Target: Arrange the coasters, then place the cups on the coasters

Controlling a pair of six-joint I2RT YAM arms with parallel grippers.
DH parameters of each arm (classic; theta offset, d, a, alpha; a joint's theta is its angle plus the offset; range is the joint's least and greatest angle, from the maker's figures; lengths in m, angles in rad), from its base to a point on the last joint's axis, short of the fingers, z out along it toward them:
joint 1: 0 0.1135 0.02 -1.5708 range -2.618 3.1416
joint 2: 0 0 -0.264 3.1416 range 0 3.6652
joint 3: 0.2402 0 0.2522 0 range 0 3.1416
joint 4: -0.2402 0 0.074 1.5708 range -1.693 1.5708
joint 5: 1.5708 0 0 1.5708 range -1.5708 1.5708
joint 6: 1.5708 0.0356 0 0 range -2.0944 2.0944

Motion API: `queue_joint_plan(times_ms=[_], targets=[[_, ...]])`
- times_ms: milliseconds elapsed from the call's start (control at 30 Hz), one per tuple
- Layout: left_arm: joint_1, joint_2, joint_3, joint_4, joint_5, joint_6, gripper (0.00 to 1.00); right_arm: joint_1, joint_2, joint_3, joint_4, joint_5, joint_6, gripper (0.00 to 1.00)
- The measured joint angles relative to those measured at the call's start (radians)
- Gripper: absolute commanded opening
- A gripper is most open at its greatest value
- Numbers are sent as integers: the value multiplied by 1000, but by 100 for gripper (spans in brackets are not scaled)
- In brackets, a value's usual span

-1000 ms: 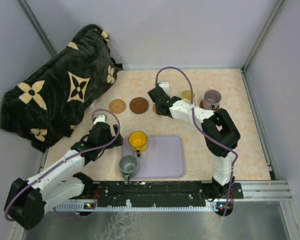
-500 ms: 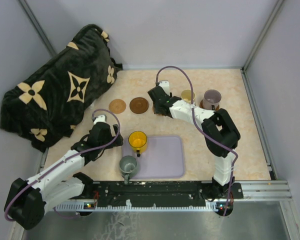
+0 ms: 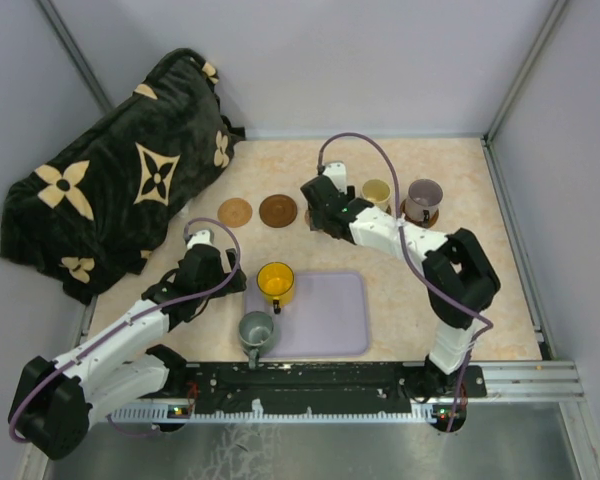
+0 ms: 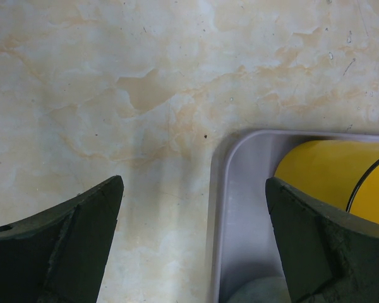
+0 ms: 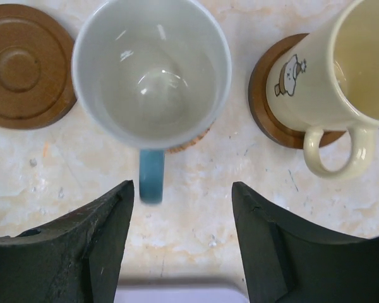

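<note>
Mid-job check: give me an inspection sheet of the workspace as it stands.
Surface: marbled beige table, no spills seen.
Job's things: white mug, cream mug, purple mug on coasters; tan coaster and brown coaster bare; yellow mug on lavender tray, grey-green mug at its near-left corner.
Clutter: dark patterned blanket, back left.
Grippers: left gripper open over the tray's far-left corner; right gripper open by the white mug's handle, holding nothing.
Cables: purple cables looped along both arms.
Surroundings: grey walls, metal frame posts.

Even, bright overhead light; soft shadow between jaws on worktop [image 4: 145, 95]; jaws slightly blurred close-up; small glare spots inside white cup [image 5: 151, 82] ahead.
</note>
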Motion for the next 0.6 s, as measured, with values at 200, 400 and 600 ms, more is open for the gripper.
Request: queue_joint_plan(times_ms=[200,400,600], targets=[[0,-12,0,-3,-1,0,100,98,-180,-90,-16,43,9,65],[0,-27,0,-14,-2,0,100,233,-382,-183,-59,32,82,62],[0,-32,0,-22,-2,0,100,388,-455,-216,-131,-12,198,61]])
